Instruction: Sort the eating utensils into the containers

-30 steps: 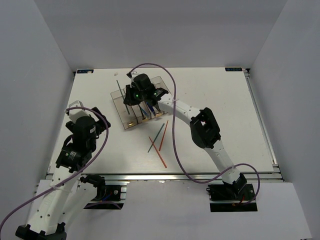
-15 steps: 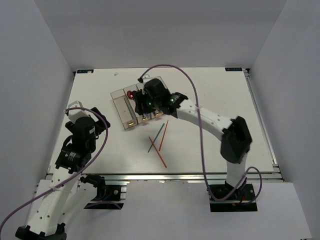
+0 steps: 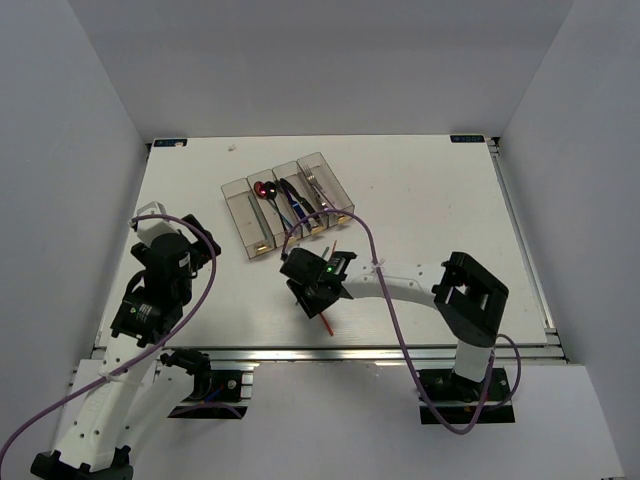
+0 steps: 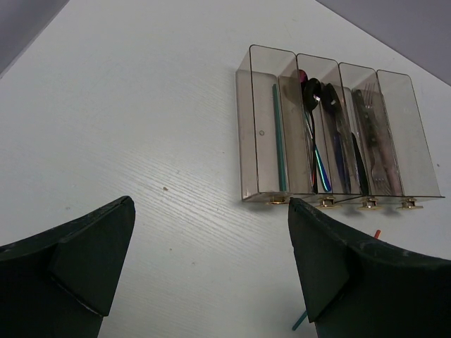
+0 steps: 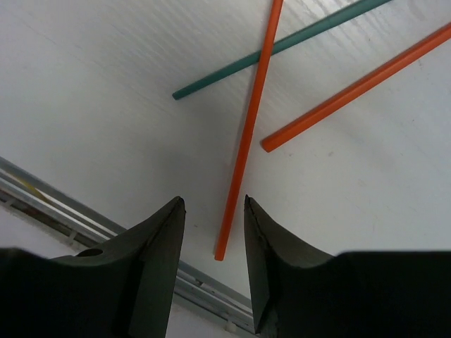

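**Containers**: four clear-grey bins joined in a row, sitting askew on the table toward its far edge, left of the middle. Their yellowish tags are pointing toward the near edge.
- Left end bin: one binned teal chopstick is lying lengthwise.
- Second bin: spoons are lying with their bowls at the far end.
- Third bin: dark and iridescent knives are lying side by side.
- Right end bin: silvery forks are lying lengthwise.

**Loose utensils**: all are lying on the table close to the middle of its near edge, with their far ends close to the bins.
- A long orange chopstick is crossing over a loose teal chopstick.
- A second orange chopstick is ending just beside the long one.

**Right gripper**: it is hovering low over the loose utensils, beside the metal rail at the near edge. The jaws are standing apart and gripping nothing. The near end of the long orange chopstick is lying in the gap between them, touching neither finger.

**Left gripper**: it is hanging over the table's left side, facing the tagged ends of the bins. The jaws are spread wide and holding nothing.
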You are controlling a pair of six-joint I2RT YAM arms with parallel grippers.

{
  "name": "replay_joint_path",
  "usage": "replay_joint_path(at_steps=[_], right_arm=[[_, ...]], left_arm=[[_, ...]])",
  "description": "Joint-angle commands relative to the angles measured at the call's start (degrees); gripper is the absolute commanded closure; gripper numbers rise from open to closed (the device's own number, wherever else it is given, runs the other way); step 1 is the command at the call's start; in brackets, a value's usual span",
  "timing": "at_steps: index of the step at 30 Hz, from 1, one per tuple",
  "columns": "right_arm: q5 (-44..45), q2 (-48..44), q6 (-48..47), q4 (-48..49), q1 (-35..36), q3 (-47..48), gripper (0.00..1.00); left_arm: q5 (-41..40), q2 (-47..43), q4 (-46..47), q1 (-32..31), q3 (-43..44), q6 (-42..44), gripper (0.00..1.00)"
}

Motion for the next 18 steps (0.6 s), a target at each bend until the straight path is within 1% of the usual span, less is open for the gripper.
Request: replay_joint_path(at_steps=[1,9,13,18], right_arm=[[2.3,0.5,1.0,1.3,-0.3,0.8,0.56],[2.0,5.4,-0.3,1.0,-0.4,3.4,0.58],[3.6,6.1,-0.9,1.2,-0.6,4.1,0.61],[2.6,7.1,-0.8,0.7,-1.3,4.5,0.63]], left_arm=[[0.3,0.4,0.7,0.0,-0.3,0.4,0.02],[0.3,0.7,0.6,0.0,-0.3,0.4,0.02],[0.5,1.0,0.8,0.0,-0.4,0.5,0.02],[0.4,1.1,0.7,0.0,-0.2,0.5,0.02]])
